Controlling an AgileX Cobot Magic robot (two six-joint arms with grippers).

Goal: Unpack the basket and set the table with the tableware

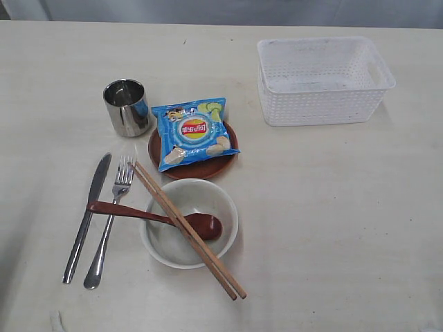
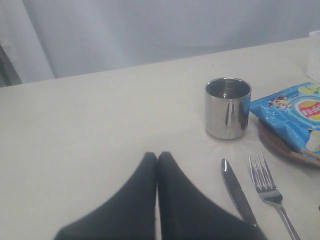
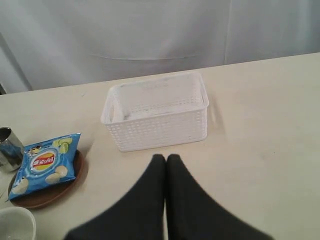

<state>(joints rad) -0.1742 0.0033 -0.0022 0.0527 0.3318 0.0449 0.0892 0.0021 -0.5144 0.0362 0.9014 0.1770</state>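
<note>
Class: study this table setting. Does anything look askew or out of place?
Yes. The spoon lies across the knife and fork into the bowl; chopsticks slant over the bowl; a chips packet sits on the plate.

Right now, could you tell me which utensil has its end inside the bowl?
The wooden spoon: its head rests in the bowl; chopsticks bridge the rim, knife and fork lie outside.

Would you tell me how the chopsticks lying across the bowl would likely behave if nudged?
Probably stiff and light: the chopsticks look like thin wooden sticks. Resting across the bowl and over the spoon, they seem loosely supported, so a push would likely roll or slide them apart.
</note>
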